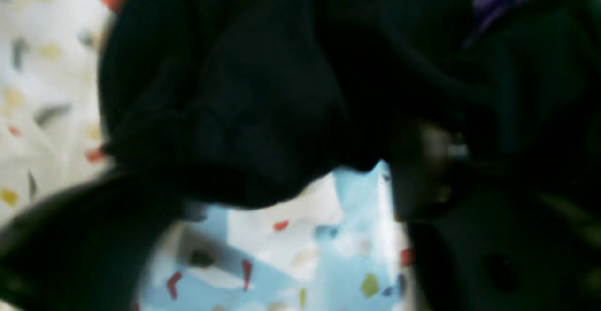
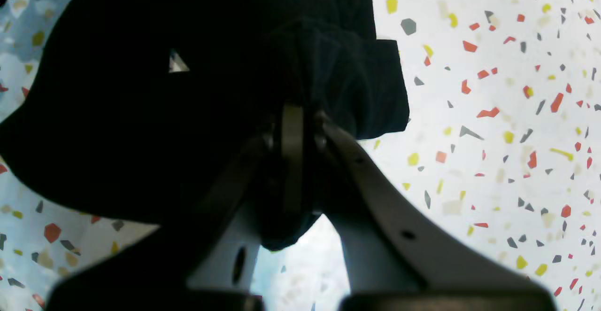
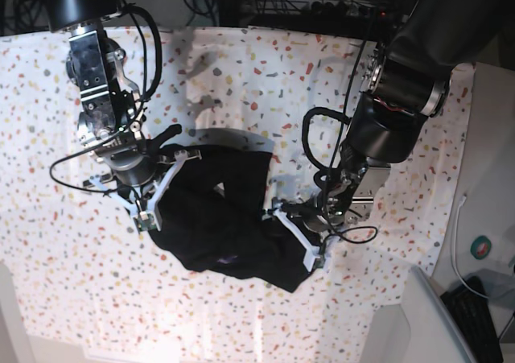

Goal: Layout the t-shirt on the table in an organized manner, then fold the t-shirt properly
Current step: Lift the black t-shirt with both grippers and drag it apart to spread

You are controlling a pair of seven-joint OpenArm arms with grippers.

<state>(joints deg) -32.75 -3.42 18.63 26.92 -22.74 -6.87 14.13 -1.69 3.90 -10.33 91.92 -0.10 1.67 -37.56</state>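
The black t-shirt (image 3: pixel 217 218) lies bunched in a heap in the middle of the speckled table (image 3: pixel 282 81). A bit of purple print (image 3: pixel 229 258) shows at its near edge. My right gripper (image 3: pixel 163 187) is at the shirt's left side. In the right wrist view it (image 2: pixel 293 118) is shut on a gathered fold of the t-shirt (image 2: pixel 141 113). My left gripper (image 3: pixel 296 238) is at the shirt's right end. The left wrist view is blurred, but the left gripper's (image 1: pixel 291 179) fingers stand apart, with bare table (image 1: pixel 300 254) between them and the t-shirt (image 1: pixel 258 90) draped just ahead.
The table covering lies flat. Its near edge (image 3: pixel 201 343) runs along the bottom of the base view. A grey panel (image 3: pixel 410 315) stands at the lower right, beside a white side surface (image 3: pixel 483 178) with a teal disc (image 3: pixel 483 246). Cables hang around both arms.
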